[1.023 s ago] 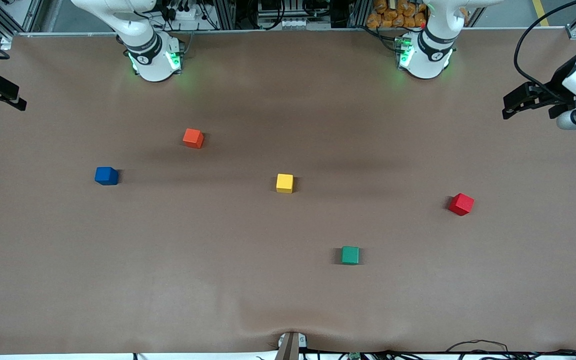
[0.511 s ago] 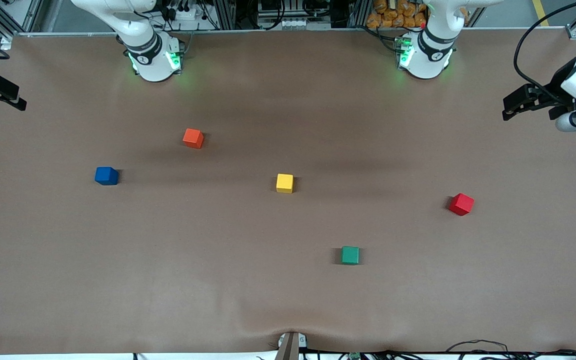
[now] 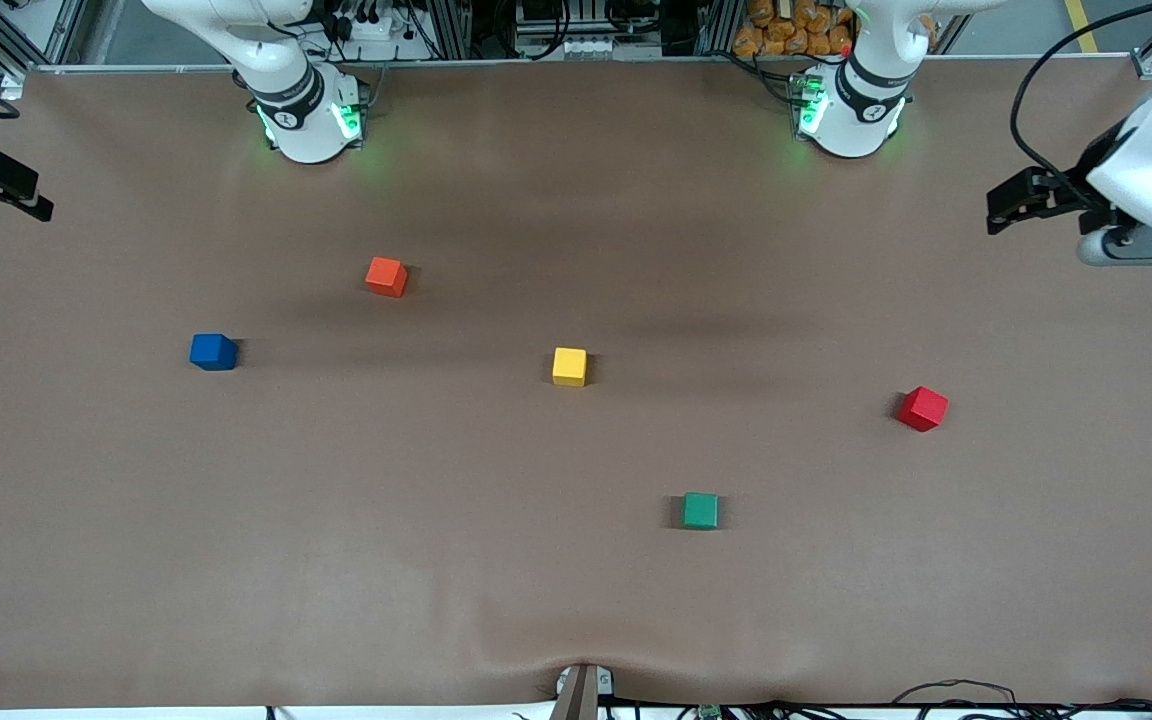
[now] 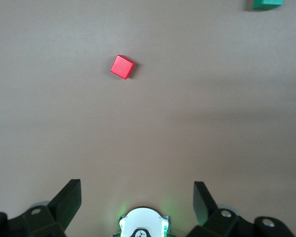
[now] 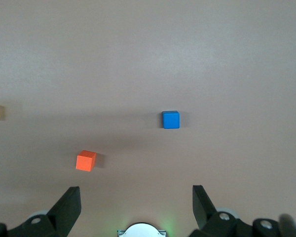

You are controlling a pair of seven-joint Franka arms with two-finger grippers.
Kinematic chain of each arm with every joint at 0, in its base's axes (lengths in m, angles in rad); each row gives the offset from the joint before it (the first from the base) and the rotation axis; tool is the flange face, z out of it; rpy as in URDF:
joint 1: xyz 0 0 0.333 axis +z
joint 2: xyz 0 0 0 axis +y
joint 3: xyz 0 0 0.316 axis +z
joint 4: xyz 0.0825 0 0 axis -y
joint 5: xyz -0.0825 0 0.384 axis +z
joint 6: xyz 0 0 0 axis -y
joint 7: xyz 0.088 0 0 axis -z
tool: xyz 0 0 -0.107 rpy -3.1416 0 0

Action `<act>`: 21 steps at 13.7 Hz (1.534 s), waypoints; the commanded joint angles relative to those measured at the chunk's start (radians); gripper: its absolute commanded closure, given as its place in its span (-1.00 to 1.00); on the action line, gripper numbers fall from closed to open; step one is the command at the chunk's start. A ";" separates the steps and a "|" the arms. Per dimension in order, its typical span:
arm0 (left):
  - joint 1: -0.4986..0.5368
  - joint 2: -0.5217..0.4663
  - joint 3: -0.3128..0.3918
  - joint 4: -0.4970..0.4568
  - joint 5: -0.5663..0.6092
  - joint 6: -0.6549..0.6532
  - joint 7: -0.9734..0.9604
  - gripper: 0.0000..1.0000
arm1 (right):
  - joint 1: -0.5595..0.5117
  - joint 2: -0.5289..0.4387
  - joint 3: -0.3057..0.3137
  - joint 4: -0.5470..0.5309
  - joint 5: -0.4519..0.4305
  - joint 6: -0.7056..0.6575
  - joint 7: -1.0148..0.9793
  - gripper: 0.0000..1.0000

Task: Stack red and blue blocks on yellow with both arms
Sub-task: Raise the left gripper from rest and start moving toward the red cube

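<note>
Up at the left arm's end of the tabletop (image 3: 576, 600), my left pincer (image 3: 1011, 200) hangs over bare brown surface with its fingers (image 4: 69, 200) spread wide, gripping nothing. My right pincer (image 3: 11, 190) hangs over the right arm's end, fingers (image 5: 69, 205) likewise parted and empty. All five cubes lie apart on the tabletop. The yellow cube (image 3: 569, 366) sits near the middle. The red cube (image 3: 923, 408) lies toward the left arm's end, slightly nearer the front camera than the yellow one. The blue cube (image 3: 212, 351) lies toward the right arm's end. The orange-red cube (image 3: 386, 276) is farther from the camera, the green cube (image 3: 700, 510) nearest.
</note>
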 commanded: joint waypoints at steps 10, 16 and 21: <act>0.007 0.001 -0.008 -0.014 0.016 -0.008 0.000 -1.00 | -0.014 -0.012 0.009 -0.009 0.012 -0.005 -0.007 -1.00; 0.004 0.007 -0.008 -0.023 0.014 0.013 -0.001 -1.00 | -0.017 -0.012 0.009 -0.009 0.012 -0.005 -0.007 -1.00; 0.001 0.009 -0.010 -0.037 0.014 0.023 -0.004 -1.00 | -0.020 -0.012 0.009 -0.009 0.012 -0.005 -0.006 -1.00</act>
